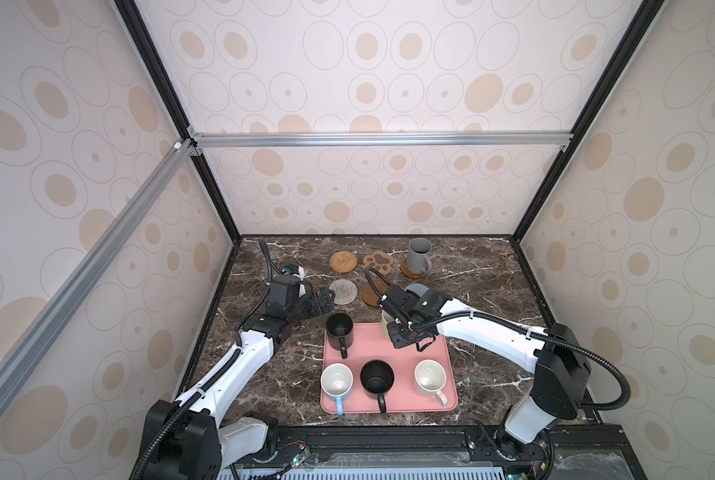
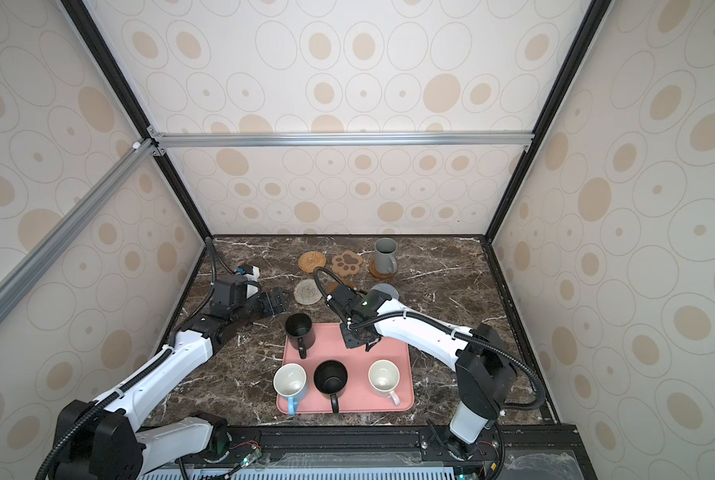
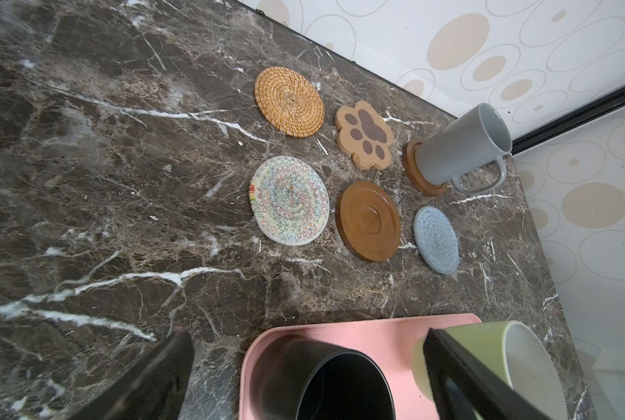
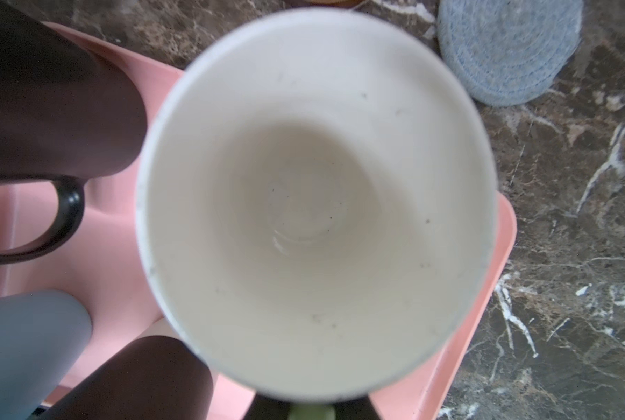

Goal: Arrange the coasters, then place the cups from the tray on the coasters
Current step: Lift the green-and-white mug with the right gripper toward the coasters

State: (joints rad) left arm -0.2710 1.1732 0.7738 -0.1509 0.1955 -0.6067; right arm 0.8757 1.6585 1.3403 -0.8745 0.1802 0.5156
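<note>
Top views both show the pink tray [image 1: 368, 349] at the six o'clock side of the marble table [image 1: 493, 299]. Along the tray's near edge stand the light blue cup [image 1: 336, 382] at seven o'clock, the near black cup [image 1: 376, 377] at six and the pink cup [image 1: 429, 377] at five. The far black cup [image 1: 339, 328] stands at the tray's eleven o'clock.

The light green cup [image 3: 478, 342] is at twelve o'clock, over the tray's far edge; whether it touches the tray I cannot tell. The right gripper [image 4: 311, 409] is pressed together on its green handle.

The left gripper [image 1: 325, 302] hovers off the tray's ten o'clock corner, jaws spread wide, holding nothing.

Toward twelve o'clock lie the coasters in two rows. The nearer row is the beige woven round [image 1: 342, 291], the bare wooden disc [image 1: 374, 294] and the grey-blue round [image 3: 436, 240]. Farther are the rattan round [image 1: 343, 261], the paw coaster [image 1: 378, 262] and the grey cup [image 1: 419, 251], upright on the second wooden disc [image 1: 409, 272].
</note>
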